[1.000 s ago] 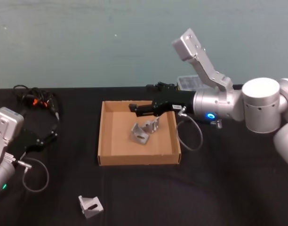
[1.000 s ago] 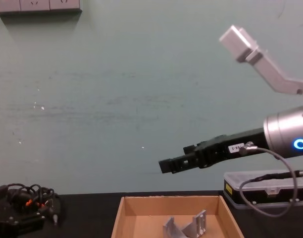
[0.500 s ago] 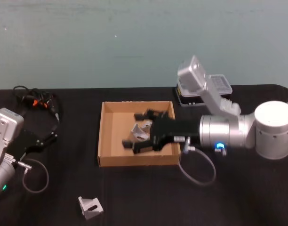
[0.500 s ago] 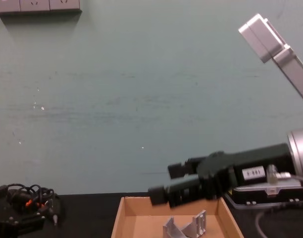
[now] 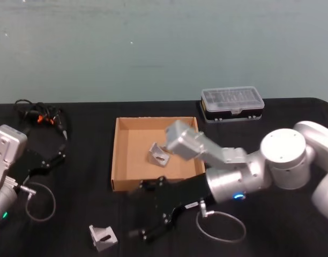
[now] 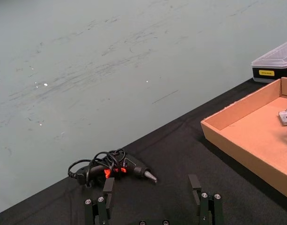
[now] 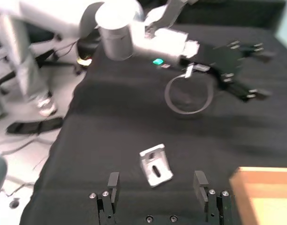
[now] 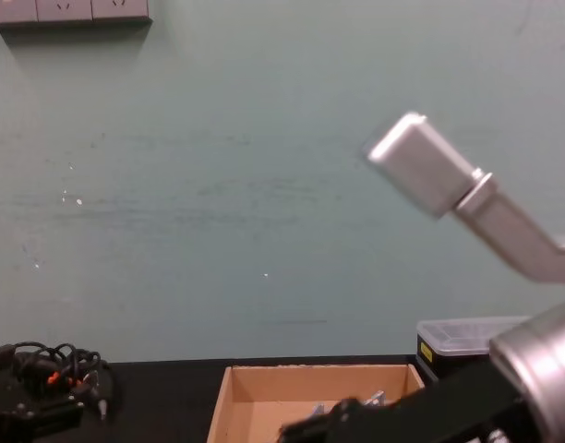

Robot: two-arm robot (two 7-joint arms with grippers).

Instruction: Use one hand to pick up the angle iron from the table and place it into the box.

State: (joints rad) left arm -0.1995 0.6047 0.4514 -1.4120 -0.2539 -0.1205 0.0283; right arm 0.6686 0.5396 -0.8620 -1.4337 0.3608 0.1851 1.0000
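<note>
Blackish-green blocky right gripper (image 5: 142,210), fingers (image 7: 113,180) spread wide, stretched leftward from its bent silver-grey arm (image 5: 239,179), in front of the shallow tan cardboard box (image 5: 117,155), small silver metal angle iron (image 5: 103,235) on the matte black table (image 5: 73,214) just beyond the fingertips, left gripper (image 6: 150,185) parked far left, fingers apart

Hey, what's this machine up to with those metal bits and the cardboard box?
A two-armed robot is putting metal pieces from the black table into the cardboard box. Its right tool is open, low over the table in front of the box, beside the loose angle iron, which is not yet gripped. Two other angle irons already lie in the box. The left tool sits open and idle at the table's left side.
</note>
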